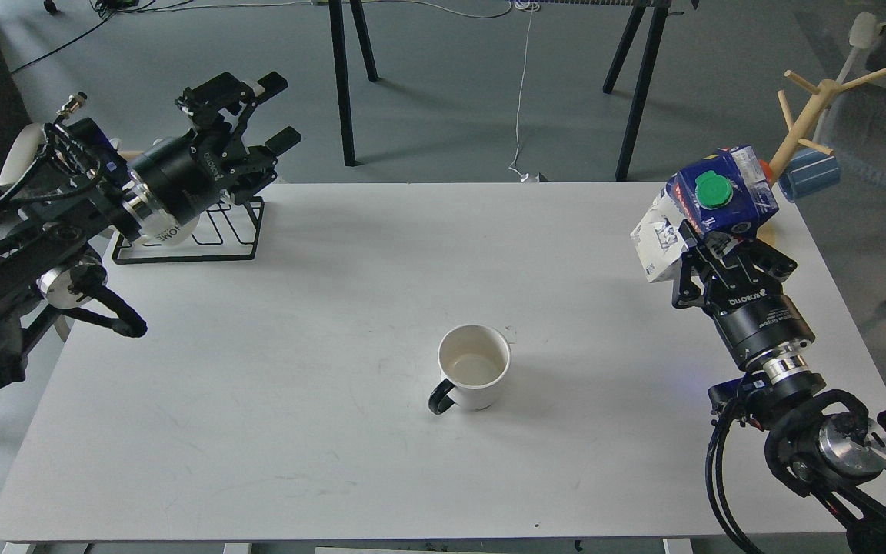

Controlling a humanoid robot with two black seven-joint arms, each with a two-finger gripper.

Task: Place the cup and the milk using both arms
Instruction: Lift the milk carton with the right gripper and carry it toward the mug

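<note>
The right pincer (708, 242) pinches the milk (712, 208), hiding its lower part. The left pincer (278, 111), spread, hovers above a black rack (247, 231); the cup (474, 377) stands alone mid-tabletop (258, 385).

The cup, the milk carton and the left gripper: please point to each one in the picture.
cup (474, 377): head view, on its inner wall.
milk carton (712, 201): head view, on its blue top face.
left gripper (278, 111): head view, midway between its fingertips.

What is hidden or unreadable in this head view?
- Milk lower body: covered by the right gripper.
- Mug on the rack: mostly behind the left gripper and its wrist.
- Cup far side: faces away.
- Carton lettering: too small.
</note>
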